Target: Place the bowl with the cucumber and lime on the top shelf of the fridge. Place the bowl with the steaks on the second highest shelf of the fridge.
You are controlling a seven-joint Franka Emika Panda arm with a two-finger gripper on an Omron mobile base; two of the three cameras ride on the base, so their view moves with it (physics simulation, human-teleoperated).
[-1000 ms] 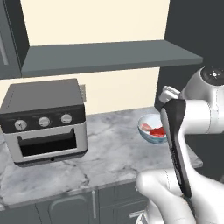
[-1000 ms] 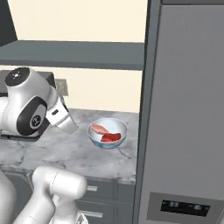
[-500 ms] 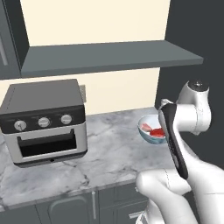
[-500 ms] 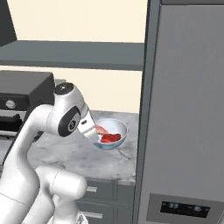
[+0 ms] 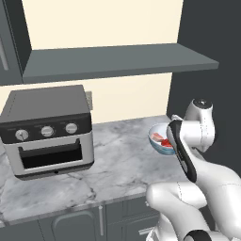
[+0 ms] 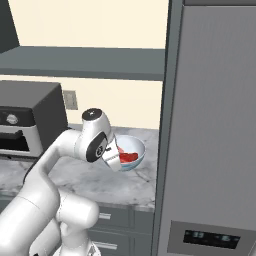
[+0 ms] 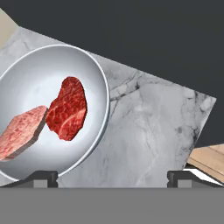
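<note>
The gripper point(image 7: 112, 177) hangs above the counter point(image 7: 148, 127) with its jaws spread wide and empty. The bowl with the steaks point(image 7: 46, 111) lies off toward one fingertip point(image 7: 41, 177), not yet centred between the jaws.

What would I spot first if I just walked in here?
Probably the bowl with two red steaks in it, sitting on the marble counter right beside the tall grey fridge. Next, the big white robot arm reaching toward that bowl, and the toaster oven at the counter's left end.

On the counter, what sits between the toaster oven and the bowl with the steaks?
Nothing: in the left base view only bare marble counter lies between the toaster oven and the bowl with the steaks.
</note>
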